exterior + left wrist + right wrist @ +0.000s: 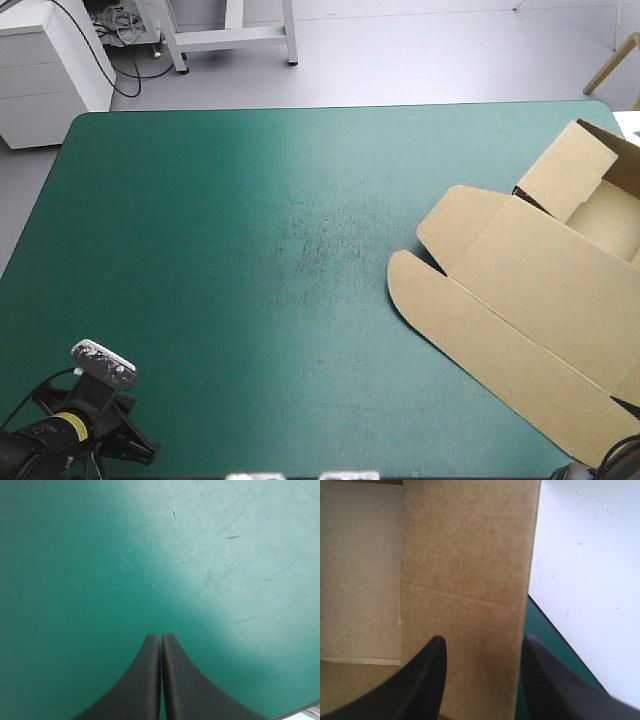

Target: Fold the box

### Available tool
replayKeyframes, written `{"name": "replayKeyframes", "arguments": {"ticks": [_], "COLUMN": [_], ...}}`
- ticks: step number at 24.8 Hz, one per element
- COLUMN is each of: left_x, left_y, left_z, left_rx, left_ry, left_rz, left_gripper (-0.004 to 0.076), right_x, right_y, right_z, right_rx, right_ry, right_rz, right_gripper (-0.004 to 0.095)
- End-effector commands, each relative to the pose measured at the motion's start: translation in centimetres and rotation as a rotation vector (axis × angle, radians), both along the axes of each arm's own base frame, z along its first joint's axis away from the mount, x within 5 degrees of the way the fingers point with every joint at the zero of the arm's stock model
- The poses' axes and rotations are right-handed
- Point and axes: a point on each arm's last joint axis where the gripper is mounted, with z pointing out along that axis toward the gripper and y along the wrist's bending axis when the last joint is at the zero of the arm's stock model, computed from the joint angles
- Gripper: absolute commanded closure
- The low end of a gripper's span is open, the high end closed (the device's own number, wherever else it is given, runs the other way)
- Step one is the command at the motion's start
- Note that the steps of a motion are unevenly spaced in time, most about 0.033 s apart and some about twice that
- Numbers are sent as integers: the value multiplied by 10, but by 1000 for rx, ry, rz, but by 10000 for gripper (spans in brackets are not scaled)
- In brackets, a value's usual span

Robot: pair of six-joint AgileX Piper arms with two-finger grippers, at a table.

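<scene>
A broad counter (pixel 250 250) with a teal-green cover, faintly scuffed near the middle. One thing lies on it: a brown box (pixel 540 290) of cut board at the right edge, its lid and flaps spread flat, its tray walls raised at the far end.

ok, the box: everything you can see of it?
The box is plain brown board, part-folded, at the table's right edge. Its far end has walls raised into an open tray; the lid panel lies flat toward the near edge, rounded flaps on its left. A strip of it sits between the open right tool's fingers; contact unclear.
</scene>
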Motion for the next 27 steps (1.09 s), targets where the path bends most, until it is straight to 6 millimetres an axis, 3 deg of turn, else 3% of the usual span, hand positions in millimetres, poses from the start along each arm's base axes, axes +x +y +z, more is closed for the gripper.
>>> {"name": "replayKeyframes", "arguments": {"ticks": [1,3,6,7,11,13,15,18,27], "left_x": [4,4,4,4,4,4,4,4,4], "left_y": [-2,-2,-2,-2,-2,-2,-2,-2,-2], "left_z": [9,9,9,9,9,9,9,9,9], "left_rx": [-19,-19,-19,-19,-19,-19,-19,-19,-19], "left_ry": [-52,-52,-52,-52,-52,-52,-52,-52,-52], "left_rz": [1,1,1,1,1,1,1,1,1], "left_gripper": [734,734,734,734,734,734,734,734,734], "right_x": [-20,-27,-47,-54,-101,-123,-142,-171,-232], "right_y": [12,18,46,60,125,152,174,194,229], "right_z": [51,63,101,115,170,178,173,150,58], "right_rx": [-101,-112,-70,-62,-140,-173,-182,-180,-120], "right_ry": [-128,-161,-326,-387,-570,-601,-600,-562,-460], "right_rz": [5,6,31,73,240,321,393,453,666], "right_gripper": [468,468,500,547,931,910,910,910,912]}}
